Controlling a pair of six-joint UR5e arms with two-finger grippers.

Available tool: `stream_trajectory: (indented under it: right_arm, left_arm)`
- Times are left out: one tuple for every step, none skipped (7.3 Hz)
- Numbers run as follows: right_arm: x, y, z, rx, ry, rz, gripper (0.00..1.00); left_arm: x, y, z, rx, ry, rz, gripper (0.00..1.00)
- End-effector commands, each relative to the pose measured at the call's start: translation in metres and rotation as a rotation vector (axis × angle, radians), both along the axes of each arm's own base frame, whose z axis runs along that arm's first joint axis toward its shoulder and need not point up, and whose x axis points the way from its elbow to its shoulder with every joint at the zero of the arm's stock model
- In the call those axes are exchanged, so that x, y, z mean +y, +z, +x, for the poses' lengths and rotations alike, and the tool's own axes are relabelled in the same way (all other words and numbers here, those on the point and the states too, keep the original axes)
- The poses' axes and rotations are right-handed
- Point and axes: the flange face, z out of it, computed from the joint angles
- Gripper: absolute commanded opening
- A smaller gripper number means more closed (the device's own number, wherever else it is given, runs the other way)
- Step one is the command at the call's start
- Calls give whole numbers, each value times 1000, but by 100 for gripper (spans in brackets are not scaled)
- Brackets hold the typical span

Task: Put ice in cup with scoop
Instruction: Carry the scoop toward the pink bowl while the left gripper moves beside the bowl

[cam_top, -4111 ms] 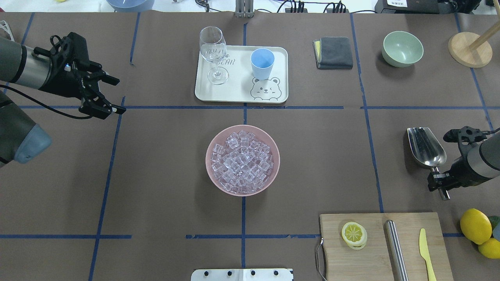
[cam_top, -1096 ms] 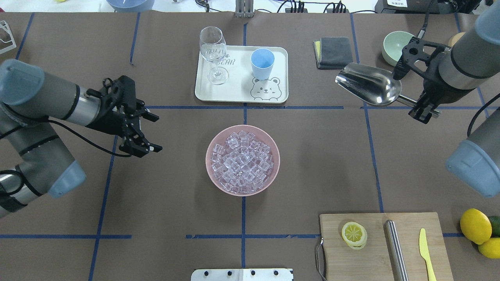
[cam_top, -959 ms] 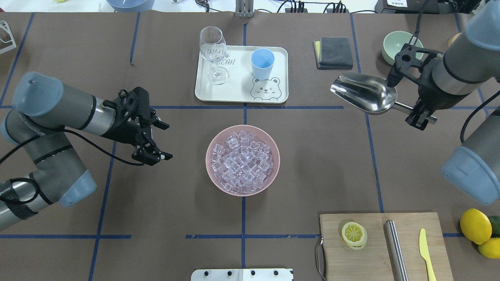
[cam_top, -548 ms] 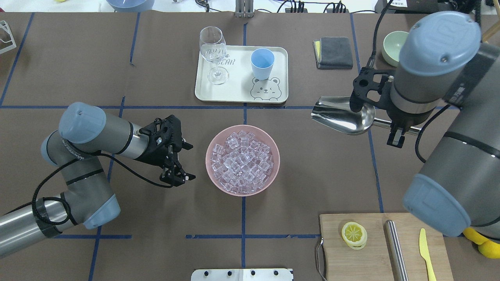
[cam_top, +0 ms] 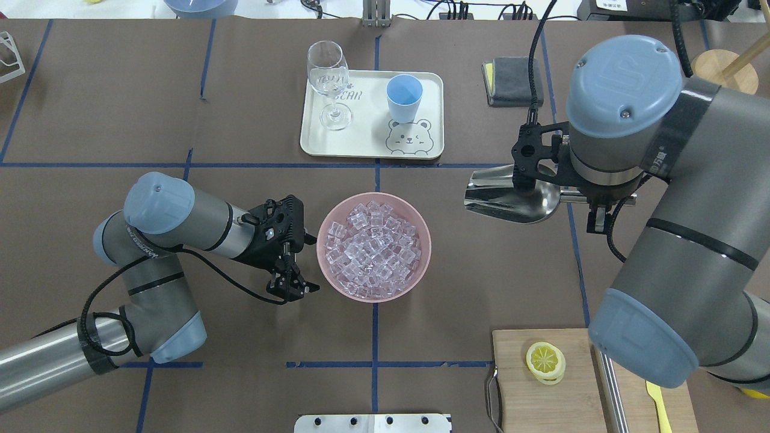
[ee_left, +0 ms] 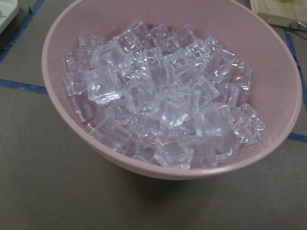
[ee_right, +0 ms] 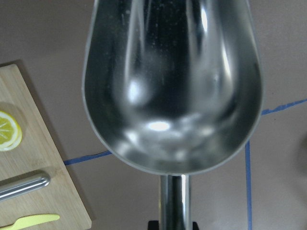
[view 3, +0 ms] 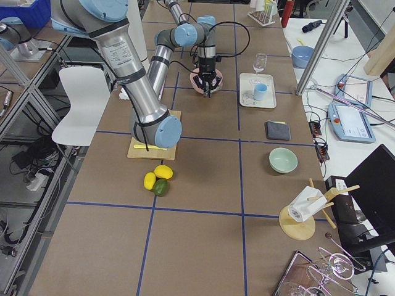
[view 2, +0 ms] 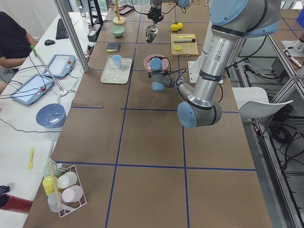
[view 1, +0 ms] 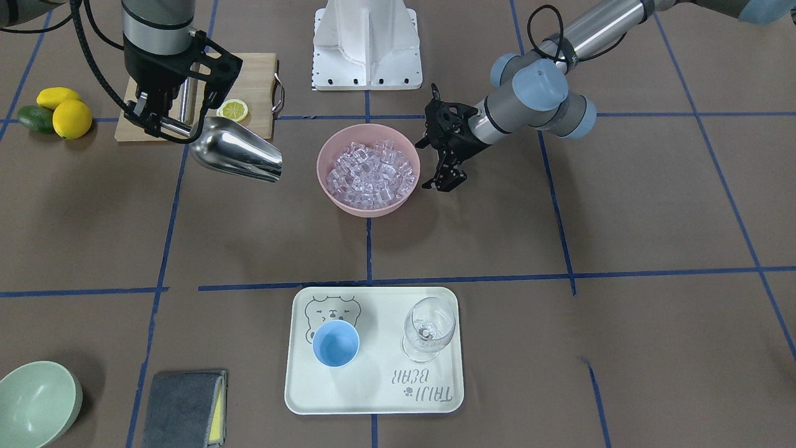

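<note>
You see right gripper [view 1: 151, 122] clamped on scoop [view 1: 235, 151] handle; left gripper [cam_top: 310, 264] spread wide, holding nothing, just beside pink bowl [cam_top: 421, 264] of ice [cam_top: 373, 249].

The tabletop [cam_top: 240, 90] is lit brightly and evenly from above, and only short, soft shadows are cast beside the pink bowl [view 1: 367, 208] and under the scoop [view 1: 236, 152]. White glare is thrown off the scoop's trough in the right wrist view, where the handle appears slightly out of focus. The ice [ee_left: 163, 105] is shown sharp, with small glints.
</note>
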Motion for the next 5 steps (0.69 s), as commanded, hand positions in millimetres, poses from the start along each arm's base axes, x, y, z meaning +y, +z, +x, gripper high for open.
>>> stream_trajectory:
  right_arm:
    - [-3,1,-6,16,-87,26,0]
    - [-4,-6,-13,11,-93,30,0]
    - [-1,-6,-20,15,-105,32,0]
    - [7,-5,-32,42,-127,58,0]
    - [14,-8,-42,87,-147,74,0]
  left_arm:
    - [-1,-4,5,1,-9,5,99]
    - [-3,-5,6,1,-28,6,99]
    - [-3,-6,6,0,-30,4,99]
    - [-3,-5,7,-2,-28,2,99]
    - [-2,-6,7,0,-28,4,99]
